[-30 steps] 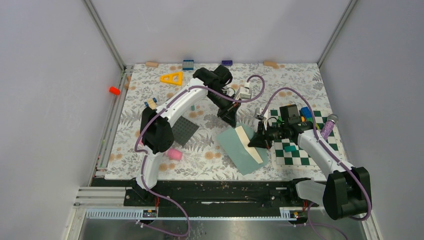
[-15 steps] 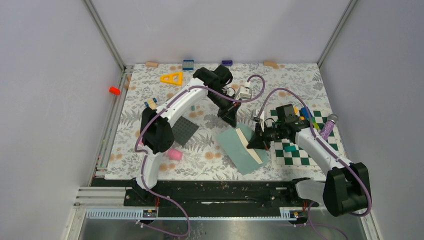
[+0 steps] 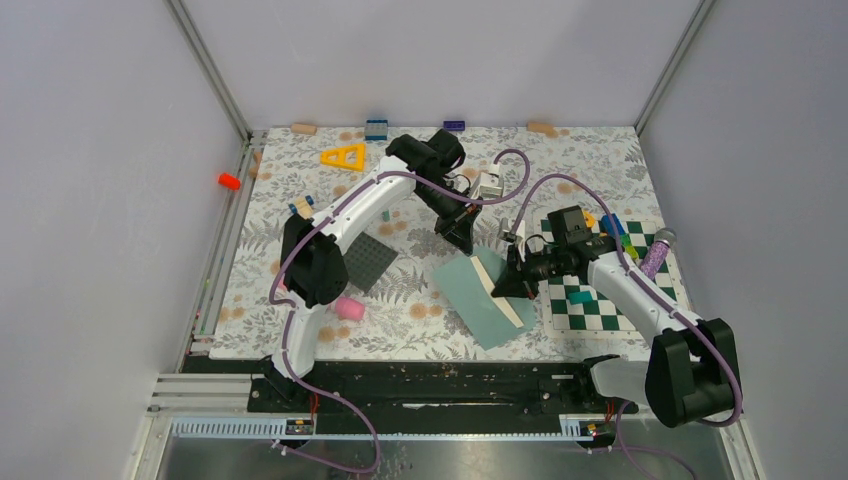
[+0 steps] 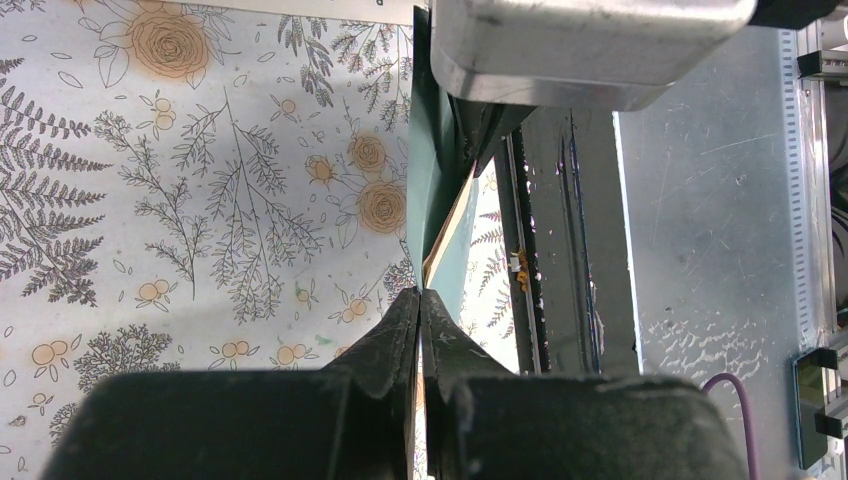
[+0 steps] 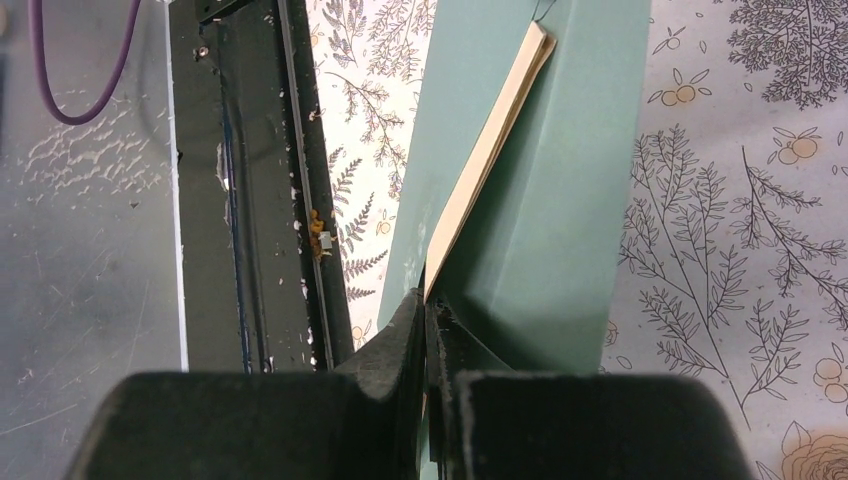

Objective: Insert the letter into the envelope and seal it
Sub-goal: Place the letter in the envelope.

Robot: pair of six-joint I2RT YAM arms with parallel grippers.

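Envelope (image 3: 468, 297) was held up above the floral table cover (image 3: 290, 180), just right of centre, set diagonally, far end up-left and near end down-right; teal-grey. Letter (image 3: 499, 285), a cream strip, ran along the envelope's right long side, same diagonal, touching it; how far it sat inside could not be told from the top view.

Left gripper (image 3: 463, 238) was at the envelope's far end, jaws pressed together; in the left wrist view the envelope (image 4: 432, 170) rose edge-on straight into the fingertips, so it read as a pinch on the envelope's edge; the letter's cream edge (image 4: 455, 225) ran toward the same spot.

Right gripper (image 3: 508, 284) was at the right side of the letter, about midway along, jaws also squeezed together; in the right wrist view the letter's edge (image 5: 490, 150) ran down into the fingertips, pinched there, with envelope paper (image 5: 550, 200) on both sides of it.

Green-and-white checkered board (image 3: 600, 315) lay just right of the envelope, under the right arm; dark grey square mat (image 3: 370, 262) lay left of the envelope, apart from it; pink block (image 3: 348, 308) sat near the mat's lower corner; yellow triangle (image 3: 343, 157) was further back left.
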